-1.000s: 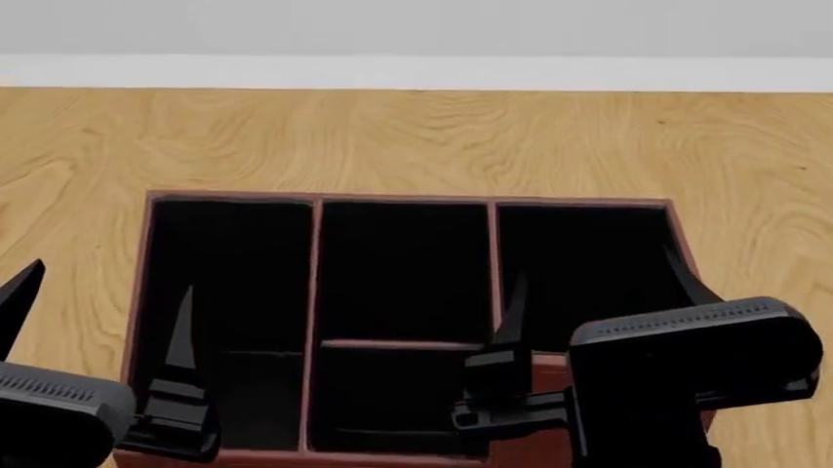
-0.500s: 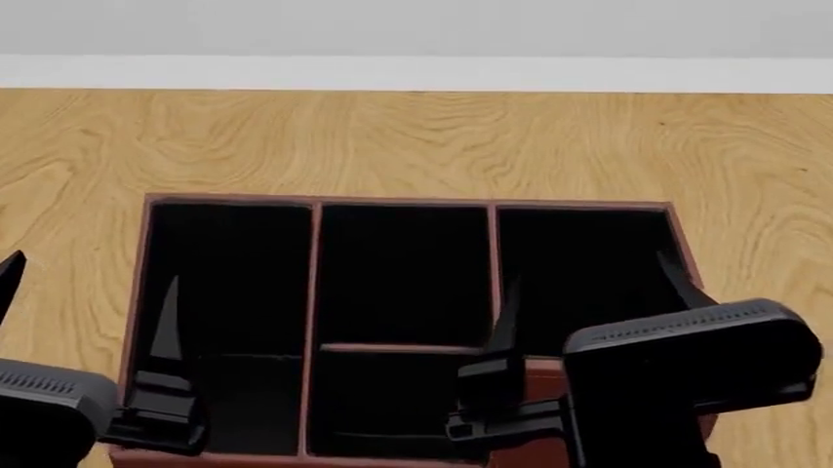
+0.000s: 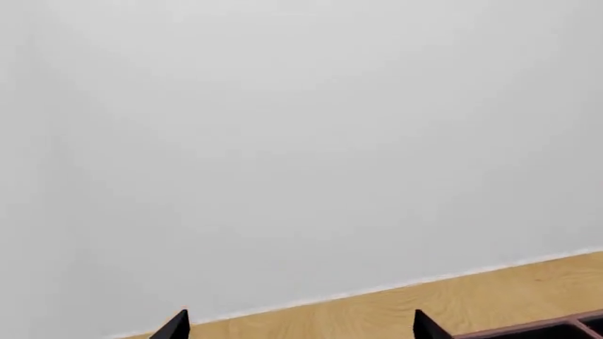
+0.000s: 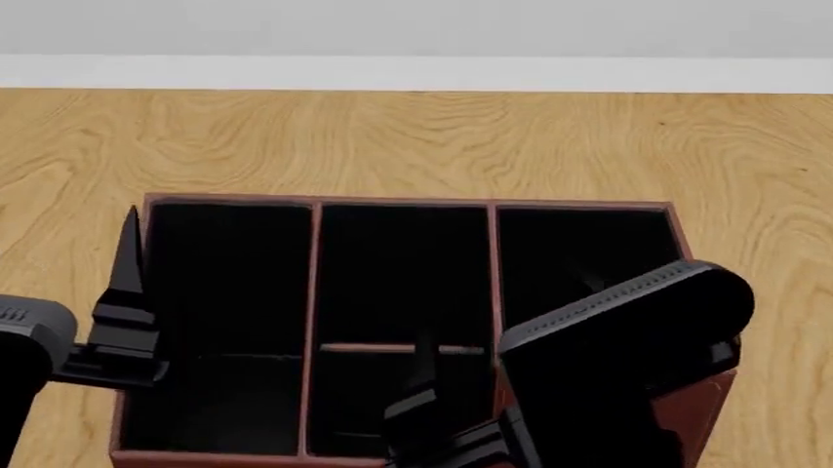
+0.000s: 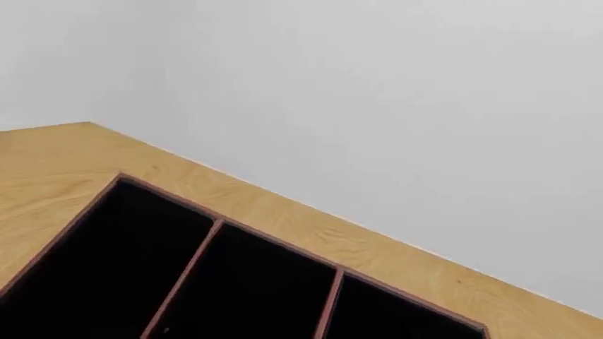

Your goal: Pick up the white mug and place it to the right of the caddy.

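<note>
The wooden table (image 4: pixel 416 136) fills the head view, and most of it is taken up by the caddy (image 4: pixel 404 205) — reddish-brown walls, black-lined compartments, nothing seen lying inside them. Bare wood is seen to the right of the caddy, so the target spot is unoccupied as far as it shows.

The right arm's bulky housing is hung over the caddy's near right corner, with the right gripper (image 4: pixel 423 409) poised above the middle compartments; only one dark finger is made out, so its opening cannot be told, and nothing is seen held in it. The left gripper (image 3: pixel 296 328) is moving forward along the caddy's left edge, its two fingertips spread well apart and empty in the wrist view.

The white mug is not found in any view — no glimpse of it on the table or in a gripper. The task is judged barely begun: the mug has yet to be located, grasped, carried and set down.
</note>
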Controlling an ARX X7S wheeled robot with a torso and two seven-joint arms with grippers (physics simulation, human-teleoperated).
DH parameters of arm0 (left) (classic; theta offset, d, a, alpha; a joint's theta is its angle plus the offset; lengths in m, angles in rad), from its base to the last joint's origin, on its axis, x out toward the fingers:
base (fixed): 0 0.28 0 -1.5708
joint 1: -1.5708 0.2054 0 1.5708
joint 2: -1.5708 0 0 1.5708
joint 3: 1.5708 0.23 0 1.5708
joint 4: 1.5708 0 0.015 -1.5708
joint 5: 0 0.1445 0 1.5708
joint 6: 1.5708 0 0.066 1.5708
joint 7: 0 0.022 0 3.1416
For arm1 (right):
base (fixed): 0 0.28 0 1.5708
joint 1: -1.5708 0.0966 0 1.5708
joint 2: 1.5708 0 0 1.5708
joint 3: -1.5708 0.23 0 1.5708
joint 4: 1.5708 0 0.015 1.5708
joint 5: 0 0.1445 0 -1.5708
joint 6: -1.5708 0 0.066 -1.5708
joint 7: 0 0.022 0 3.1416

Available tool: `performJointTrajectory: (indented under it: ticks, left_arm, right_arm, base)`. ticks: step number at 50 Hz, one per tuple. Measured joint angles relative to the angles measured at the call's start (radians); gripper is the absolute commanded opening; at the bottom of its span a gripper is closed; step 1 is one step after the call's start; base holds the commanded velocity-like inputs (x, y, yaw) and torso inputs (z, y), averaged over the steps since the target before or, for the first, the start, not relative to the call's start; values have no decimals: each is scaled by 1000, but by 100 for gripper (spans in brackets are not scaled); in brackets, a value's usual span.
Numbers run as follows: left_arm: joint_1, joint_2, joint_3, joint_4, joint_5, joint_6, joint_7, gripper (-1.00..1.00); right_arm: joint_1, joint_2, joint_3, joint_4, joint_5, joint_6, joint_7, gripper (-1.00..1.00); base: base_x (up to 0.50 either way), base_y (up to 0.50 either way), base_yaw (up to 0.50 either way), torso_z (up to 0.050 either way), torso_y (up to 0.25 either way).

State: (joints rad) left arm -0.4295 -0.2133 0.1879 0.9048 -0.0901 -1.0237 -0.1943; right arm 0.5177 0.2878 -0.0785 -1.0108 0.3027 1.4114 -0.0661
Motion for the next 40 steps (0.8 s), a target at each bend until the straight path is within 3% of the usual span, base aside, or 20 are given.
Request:
performJointTrajectory:
  ticks: [8,18,28,40]
  left_arm:
    - [-44,0,-11,2,-7,-40,0,100]
    - [-87,-2,-20,7,-15,-77,0,100]
    - [-113,-3,-27,7,-22,-94,-1,100]
    - [-140,-2,-23,-1,-27,-100,-6,100]
  right_arm:
    - [136,101,48,74,611,79,381,100]
    - [316,215,-63,216,1223,62,804,100]
    - [452,278,-195,319,1543,18,1017,100]
    - [538,308,-307,403,1721,-16,1110,100]
  base:
    - [0,0,0,0,0]
    - [0,0,0,0,0]
    - [0,0,0,0,0]
    - [0,0,0,0,0]
